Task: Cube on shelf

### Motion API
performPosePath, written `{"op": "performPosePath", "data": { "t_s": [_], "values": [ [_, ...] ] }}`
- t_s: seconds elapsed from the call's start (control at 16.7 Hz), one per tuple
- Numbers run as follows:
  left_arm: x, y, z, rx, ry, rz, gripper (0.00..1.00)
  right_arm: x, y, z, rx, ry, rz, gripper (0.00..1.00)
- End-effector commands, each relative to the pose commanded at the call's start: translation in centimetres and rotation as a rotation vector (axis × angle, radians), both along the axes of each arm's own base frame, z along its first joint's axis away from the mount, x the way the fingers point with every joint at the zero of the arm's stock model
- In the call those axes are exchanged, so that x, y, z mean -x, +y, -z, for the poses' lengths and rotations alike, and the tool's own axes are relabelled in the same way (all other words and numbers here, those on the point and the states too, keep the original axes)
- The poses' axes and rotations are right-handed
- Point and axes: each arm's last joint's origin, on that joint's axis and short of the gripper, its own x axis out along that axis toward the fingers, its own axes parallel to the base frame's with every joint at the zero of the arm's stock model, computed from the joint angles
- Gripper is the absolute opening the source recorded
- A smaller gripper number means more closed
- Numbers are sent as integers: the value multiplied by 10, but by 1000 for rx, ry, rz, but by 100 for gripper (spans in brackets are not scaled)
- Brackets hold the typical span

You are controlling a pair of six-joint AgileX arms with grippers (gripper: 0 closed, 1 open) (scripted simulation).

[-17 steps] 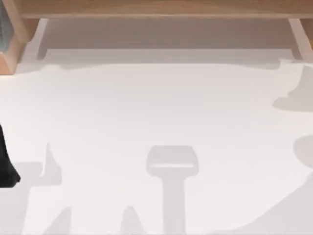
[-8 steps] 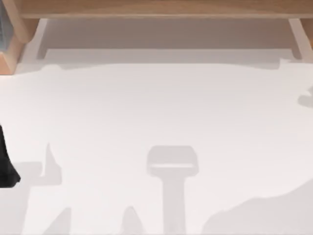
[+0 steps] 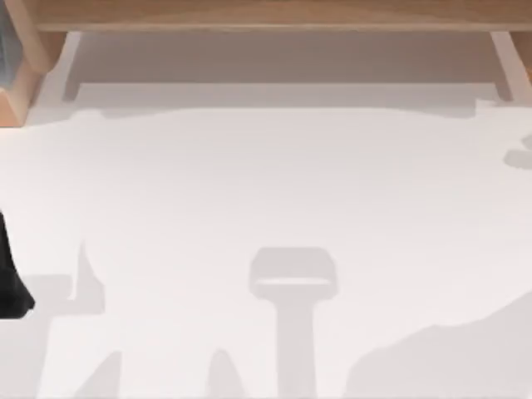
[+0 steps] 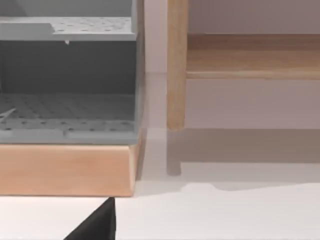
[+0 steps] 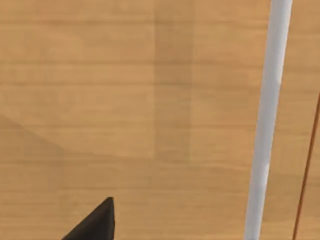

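The shelf (image 3: 274, 12) spans the white table's (image 3: 266, 183) far edge; the left arm (image 3: 10, 283) sits at the left edge; whether either pincer is spread, I cannot tell.

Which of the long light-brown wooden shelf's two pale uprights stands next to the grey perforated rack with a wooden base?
The upright at the table's left, beside the rack; the other upright stands at the far right end.

You find no readable text, label, brand, number or sign: none on shelf (image 3: 266, 15), none on white table (image 3: 266, 191), none on grey perforated rack (image 4: 67, 75) at upper left of left wrist view.
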Motion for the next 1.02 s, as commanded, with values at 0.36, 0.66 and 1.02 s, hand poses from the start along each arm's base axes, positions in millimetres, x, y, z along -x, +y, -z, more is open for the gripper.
{"op": "performPosePath", "data": {
  "t_s": [0.36, 0.66, 1.02],
  "values": [
    [0, 0, 0, 0, 0, 0, 100, -6, 0, 0, 0, 0, 0, 100],
    [0, 0, 0, 0, 0, 0, 100, -6, 0, 0, 0, 0, 0, 62],
    [0, 0, 0, 0, 0, 0, 100, -6, 0, 0, 0, 0, 0, 17]
  ]
}}
